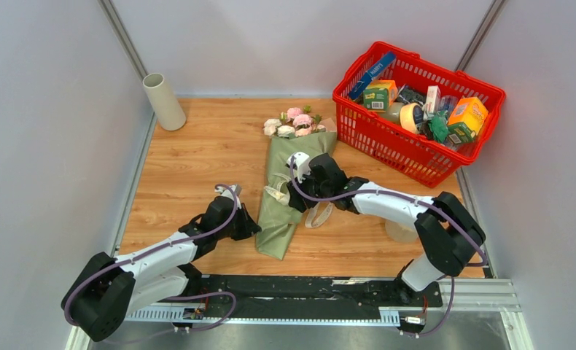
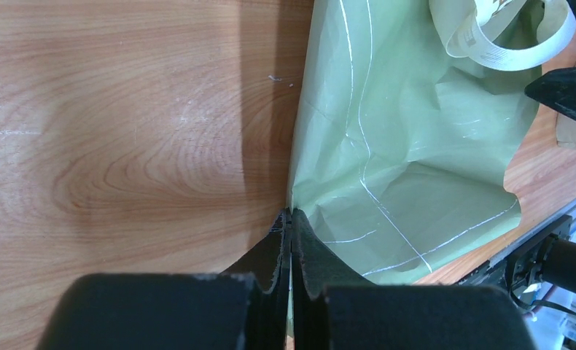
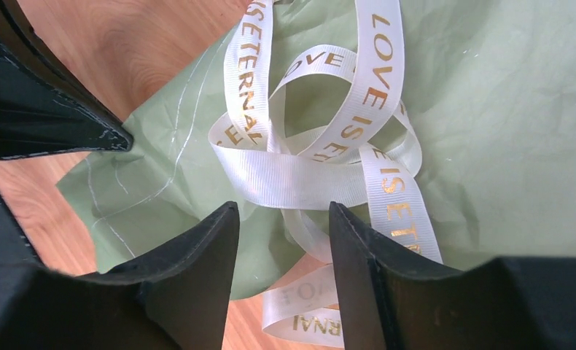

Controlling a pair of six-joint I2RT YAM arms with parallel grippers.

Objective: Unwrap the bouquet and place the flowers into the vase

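The bouquet lies on the wooden table, a sage-green paper cone with its narrow end toward me. The flowers, pink and cream roses, poke out of its far end. A cream ribbon with gold lettering lies looped and loose on the paper. My left gripper is shut on the paper's left edge near the narrow end. My right gripper hangs open over the ribbon, a ribbon tail showing between its fingers. The vase, an off-white tube, stands at the far left corner.
A red basket full of groceries sits at the back right. A tan tape roll lies by the right arm's elbow. Grey walls close in on the left, back and right. A metal rail runs along the near edge.
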